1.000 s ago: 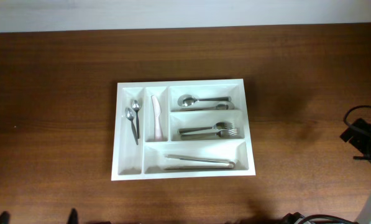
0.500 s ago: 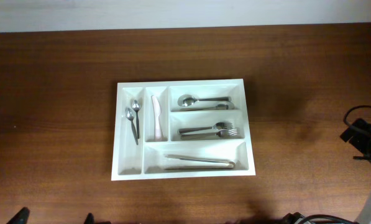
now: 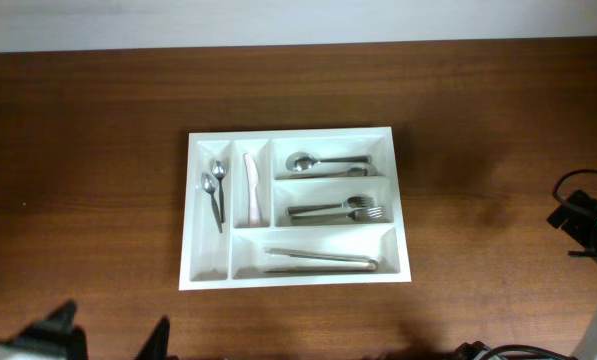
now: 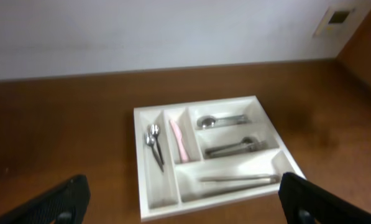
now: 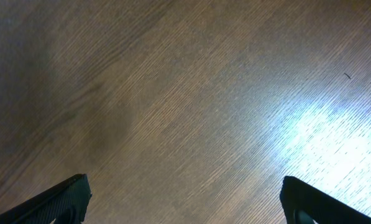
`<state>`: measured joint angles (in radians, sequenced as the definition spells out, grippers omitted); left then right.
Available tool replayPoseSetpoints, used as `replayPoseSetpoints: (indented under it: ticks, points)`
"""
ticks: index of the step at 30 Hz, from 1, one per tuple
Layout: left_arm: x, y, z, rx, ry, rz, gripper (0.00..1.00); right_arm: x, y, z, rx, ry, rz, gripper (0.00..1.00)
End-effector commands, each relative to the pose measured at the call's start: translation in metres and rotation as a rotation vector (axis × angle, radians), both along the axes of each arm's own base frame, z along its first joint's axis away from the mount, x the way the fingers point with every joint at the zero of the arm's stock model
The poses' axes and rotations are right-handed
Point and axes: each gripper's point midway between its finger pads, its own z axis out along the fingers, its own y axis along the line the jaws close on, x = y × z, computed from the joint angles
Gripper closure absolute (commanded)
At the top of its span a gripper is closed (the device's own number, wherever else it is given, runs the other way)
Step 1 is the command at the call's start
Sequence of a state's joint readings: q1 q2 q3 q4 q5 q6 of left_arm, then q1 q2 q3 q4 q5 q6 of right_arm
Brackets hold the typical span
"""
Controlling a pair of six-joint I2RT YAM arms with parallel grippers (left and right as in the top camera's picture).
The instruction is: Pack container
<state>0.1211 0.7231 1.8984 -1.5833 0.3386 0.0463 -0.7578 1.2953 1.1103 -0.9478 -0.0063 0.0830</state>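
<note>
**Container (image 3: 206,255) at mid-table (image 3: 88,150), both grippers spread wide and empty.**
Two teaspoons (image 3: 215,190) fill the leftmost narrow slot and one pale knife (image 3: 250,188) the next; the pieces in the three wide bays overlap too much to count. Bare wood rings the container. The left gripper (image 3: 113,325) is at the front edge, the right gripper (image 5: 185,205) over bare wood.

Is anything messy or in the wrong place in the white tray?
Nothing stands out. The tray sits square on the table. The small spoons, pink knife, big spoons, forks and long silver utensil each lie inside their own compartment. Nothing is spilled.
</note>
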Motion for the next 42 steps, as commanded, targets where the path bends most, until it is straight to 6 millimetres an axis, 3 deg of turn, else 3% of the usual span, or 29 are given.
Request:
replayPoseSetpoints:
  ticks: [1,8,19,26,30,34,42]
  points:
    - [0.018,-0.004,-0.002,-0.024,-0.009,-0.030,0.01,0.000,-0.001,0.000,0.007,-0.007,-0.012,0.01]
    - [0.067,-0.009,-0.003,-0.036,-0.088,-0.094,0.01,0.000,-0.001,0.000,0.006,-0.007,-0.012,0.01]
    - [0.100,-0.002,-0.061,0.106,-0.334,-0.102,0.01,0.000,-0.001,0.000,0.006,-0.007,-0.012,0.01]
    - [0.119,0.009,-0.094,0.097,-0.508,-0.029,0.01,0.000,-0.001,0.000,0.006,-0.007,-0.012,0.01]
    - [0.129,0.048,-0.120,-0.203,-0.440,0.255,0.01,0.000,-0.001,0.000,0.006,-0.007,-0.012,0.01]
    - [0.134,0.059,-0.139,-0.192,-0.411,0.328,0.01,0.000,-0.001,0.000,0.006,-0.007,-0.012,0.01]
    - [0.143,0.056,-0.184,-0.113,-0.347,0.309,0.01,0.000,-0.001,0.000,0.007,-0.007,-0.012,0.01]
